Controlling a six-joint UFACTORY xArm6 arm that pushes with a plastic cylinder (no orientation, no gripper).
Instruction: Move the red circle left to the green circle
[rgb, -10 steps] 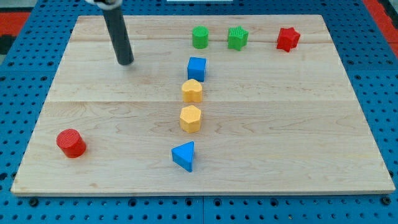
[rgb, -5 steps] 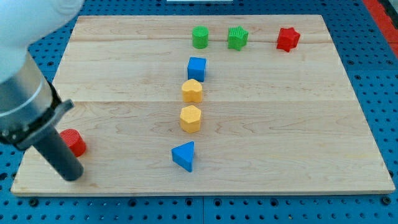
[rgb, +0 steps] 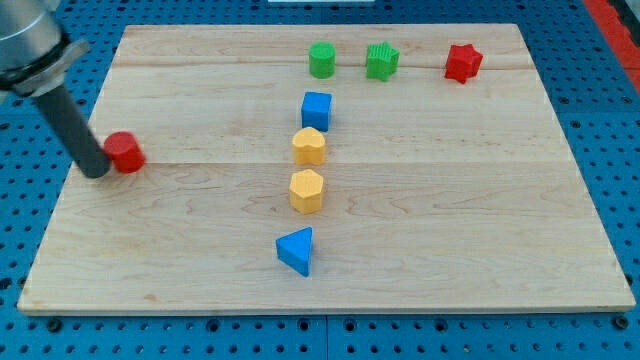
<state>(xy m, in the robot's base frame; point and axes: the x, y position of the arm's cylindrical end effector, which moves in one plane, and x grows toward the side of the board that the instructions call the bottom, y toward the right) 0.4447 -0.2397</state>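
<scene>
The arm's upper part is cut off at the view's top left corner. No pincer is fitted; my tip is pressed against the left side of the red circle, nothing gripped. The green circle sits well apart near the top, beside a green star. A blue cube stands below it.

Lab bench: wooden board on blue pegboard.
</scene>
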